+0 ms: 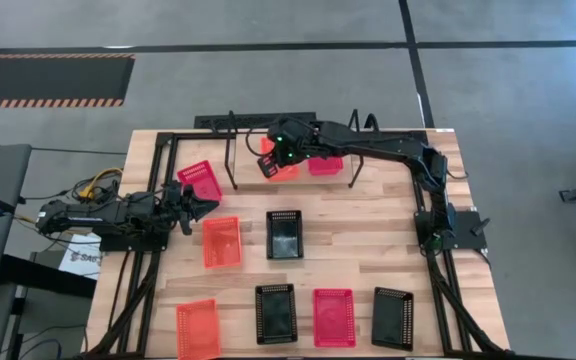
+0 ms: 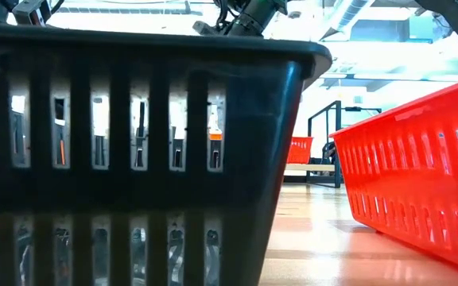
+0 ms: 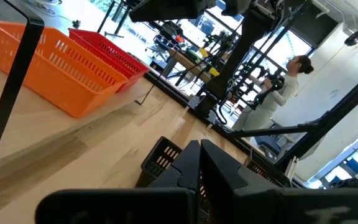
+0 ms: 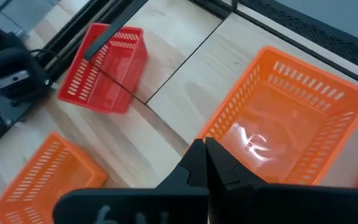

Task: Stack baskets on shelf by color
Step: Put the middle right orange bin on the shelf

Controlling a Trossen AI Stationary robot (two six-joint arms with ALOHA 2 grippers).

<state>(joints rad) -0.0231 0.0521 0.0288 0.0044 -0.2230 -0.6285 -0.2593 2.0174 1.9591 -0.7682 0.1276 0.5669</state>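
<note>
A wooden table [image 1: 368, 250] is seen from above, with a black wire shelf [image 1: 230, 125] standing along its far edge. The right arm [image 1: 388, 150] is stretched across the far side, and its gripper [image 1: 271, 160], fingers pressed together, is held above an orange basket [image 4: 284, 130] lying at the shelf; whether the rim is pinched cannot be told. A red-pink basket [image 1: 325, 164] is set just beside it. The left arm [image 1: 88, 215] is held level at the table's left edge, its gripper [image 1: 206, 208] shut on nothing and pointed toward the middle. Another red-pink basket [image 1: 200, 181] is set at an angle near it, just beyond. At mid-table an orange basket [image 1: 221, 242] and a black basket [image 1: 284, 234] are placed side by side, apart. Along the near edge four more are lined up: orange [image 1: 198, 329], black [image 1: 276, 314], red-pink [image 1: 334, 317], black [image 1: 393, 318]. A person [image 3: 288, 81] is seen standing in the room behind.
</note>
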